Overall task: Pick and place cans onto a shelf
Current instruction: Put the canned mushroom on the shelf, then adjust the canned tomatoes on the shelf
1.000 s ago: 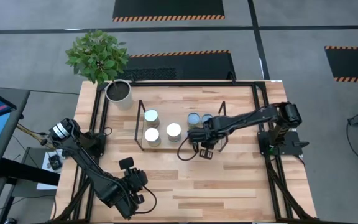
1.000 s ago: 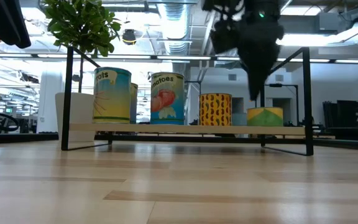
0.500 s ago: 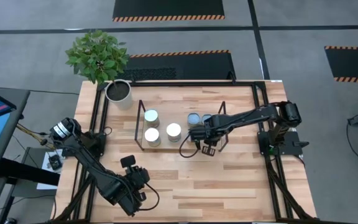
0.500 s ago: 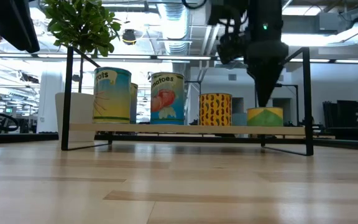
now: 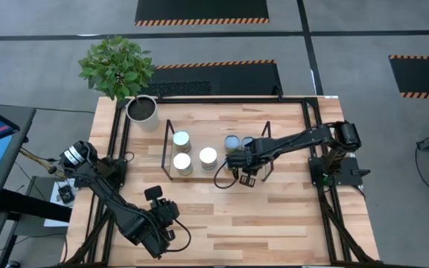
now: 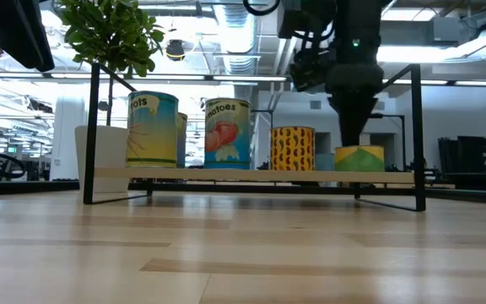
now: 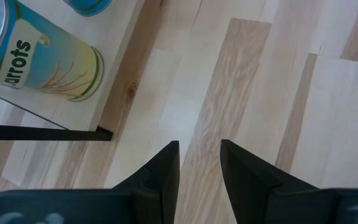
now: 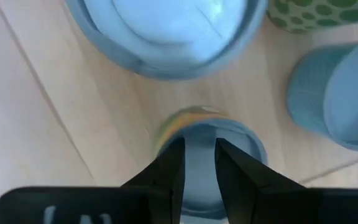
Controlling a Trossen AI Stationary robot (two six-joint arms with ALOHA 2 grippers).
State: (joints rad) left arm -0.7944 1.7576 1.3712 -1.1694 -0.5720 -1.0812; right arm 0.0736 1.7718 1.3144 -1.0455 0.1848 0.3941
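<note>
The shelf holds several cans. In the low view a carrots can, a tomatoes can, a yellow can and a green-and-yellow can stand upright on its board. My right gripper points down right over the green-and-yellow can's pale blue top, fingers shut to a narrow gap. It hides that can in the high view. My left gripper is open and empty above the table's near left part. My right gripper comes at the green-and-yellow can from above, its fingers pointing down at the middle of the lid. I cannot tell whether the tips touch the lid. The can stands upright on the shelf's near right part.
A white plant pot stands at the far left behind the shelf. Black wire uprights stand at the shelf's ends. Other cans stand close around the right gripper. Bare wood lies between the shelf and the near edge.
My right gripper has come down from above the shelf onto the green-and-yellow can's top, shifting a little sideways on the way. The can has stayed upright in its place.
</note>
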